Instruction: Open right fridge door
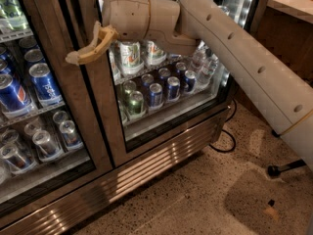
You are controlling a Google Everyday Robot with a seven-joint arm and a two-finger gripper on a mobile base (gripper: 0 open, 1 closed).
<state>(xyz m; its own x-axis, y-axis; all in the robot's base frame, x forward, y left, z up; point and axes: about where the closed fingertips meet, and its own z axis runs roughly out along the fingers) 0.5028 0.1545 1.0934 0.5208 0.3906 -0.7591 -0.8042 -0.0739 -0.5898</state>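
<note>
Brushed steel round glass: right fridge door (166, 106), filling the middle of the view, looking shut, its left edge flush beside the left door (34, 97) with the blue cans (44, 84) behind. Bright strip of light (244, 13) down its far right side, so likely hinged there and swinging from the left edge.

Tan gripper (88, 48) hanging high at the seam between the two doors, pointing left and down, tip lying across the steel frame of the left door. Fully open; nothing plainly held. Cannot tell whether touching the frame or just in front of it. Pale arm (234, 62) reaching in from the near right, across the front of the glass.

Step in hand, by the look of it: getting a hold on the left edge of the right door, not yet pulling.

To do it well:
- Seat on the black inner edge of the right door, not on the left door's frame. Tip seemingly a little too far left at present, so shift right first.
- Get well behind the edge before any pull; a shallow catch on smooth steel likely to slip.
- Pull toward the near side to break the seal, then follow an arc round the right-hand hinge, letting the wrist turn with the door.
- Go slowly and evenly; cans and bottles (156, 94) on the shelves apt to rattle with a jerk.
- Make room for the swing by drawing the arm back to the near right.
- If backing away, mind the black cable (217, 148) on the speckled floor (195, 199).
</note>
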